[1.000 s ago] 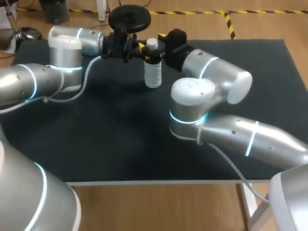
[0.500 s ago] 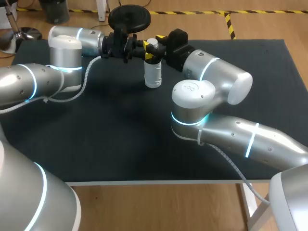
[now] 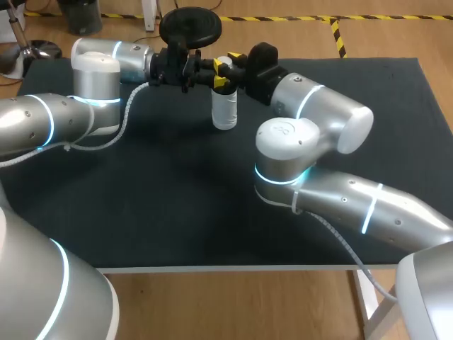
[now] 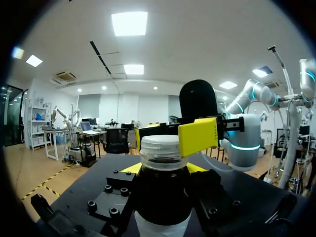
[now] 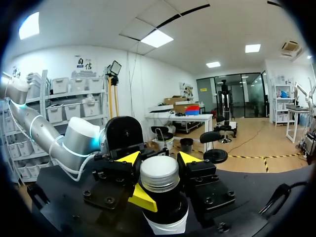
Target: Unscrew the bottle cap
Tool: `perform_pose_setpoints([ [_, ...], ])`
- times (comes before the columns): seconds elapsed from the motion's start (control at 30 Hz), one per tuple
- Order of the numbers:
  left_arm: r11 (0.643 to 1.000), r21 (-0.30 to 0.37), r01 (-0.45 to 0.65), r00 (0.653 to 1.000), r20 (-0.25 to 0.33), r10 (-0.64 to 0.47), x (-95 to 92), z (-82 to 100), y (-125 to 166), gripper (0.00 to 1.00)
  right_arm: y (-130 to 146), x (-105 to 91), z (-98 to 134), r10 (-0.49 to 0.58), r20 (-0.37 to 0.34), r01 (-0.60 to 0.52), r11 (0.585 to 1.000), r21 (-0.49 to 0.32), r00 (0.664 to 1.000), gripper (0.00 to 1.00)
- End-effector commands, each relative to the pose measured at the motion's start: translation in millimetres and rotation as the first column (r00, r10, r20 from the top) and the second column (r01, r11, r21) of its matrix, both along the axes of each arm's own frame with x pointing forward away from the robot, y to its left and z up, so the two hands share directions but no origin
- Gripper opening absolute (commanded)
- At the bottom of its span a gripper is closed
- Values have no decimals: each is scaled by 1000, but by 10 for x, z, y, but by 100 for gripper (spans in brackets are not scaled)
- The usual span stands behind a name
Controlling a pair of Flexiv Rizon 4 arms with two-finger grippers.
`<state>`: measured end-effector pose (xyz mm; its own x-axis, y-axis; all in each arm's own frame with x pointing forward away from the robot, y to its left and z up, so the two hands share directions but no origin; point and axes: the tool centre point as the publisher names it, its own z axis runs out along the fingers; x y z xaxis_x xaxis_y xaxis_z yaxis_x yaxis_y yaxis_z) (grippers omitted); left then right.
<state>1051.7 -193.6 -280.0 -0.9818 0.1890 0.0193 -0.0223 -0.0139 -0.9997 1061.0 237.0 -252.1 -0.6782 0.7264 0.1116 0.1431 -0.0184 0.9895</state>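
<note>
Nothing on the bottle or the counter can be read. The bottle [image 3: 225, 112] gripped in the left pincer [image 4: 163, 170] shows no legible label or print on the wall below the fingers. Its cap [image 5: 159, 173], between the fingers of the right pincer [image 4: 167, 143], is plain, with no mark that can be made out. The dark counter [image 3: 177, 198] under both pincers bears no legible writing, number or sign.
</note>
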Motion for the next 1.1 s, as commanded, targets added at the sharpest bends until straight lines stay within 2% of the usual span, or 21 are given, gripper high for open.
perform_pose_setpoints([
  [0.03,1000,0,-1,1000,0,1,-6,17,-3,0,-42,29,-38,54,-1,-54,998,8,999,0],
  [0.4,1000,0,-1,1000,0,1,-6,17,-3,0,-30,41,-70,247,6,-247,966,73,969,0],
  [0.57,1000,0,-1,1000,0,1,-6,17,-3,0,-13,16,-84,371,38,-372,925,79,928,0],
  [0.8,1000,0,-1,1000,0,1,-6,17,-3,0,29,-6,-77,527,89,-534,840,98,845,0],
  [1.0,1000,0,-1,1000,0,1,-6,17,-3,0,59,-19,-52,659,129,-671,734,103,741,0],
  [1.1,1000,0,-1,1000,0,1,-6,17,-3,0,70,-27,-35,731,126,-742,661,112,671,0],
])
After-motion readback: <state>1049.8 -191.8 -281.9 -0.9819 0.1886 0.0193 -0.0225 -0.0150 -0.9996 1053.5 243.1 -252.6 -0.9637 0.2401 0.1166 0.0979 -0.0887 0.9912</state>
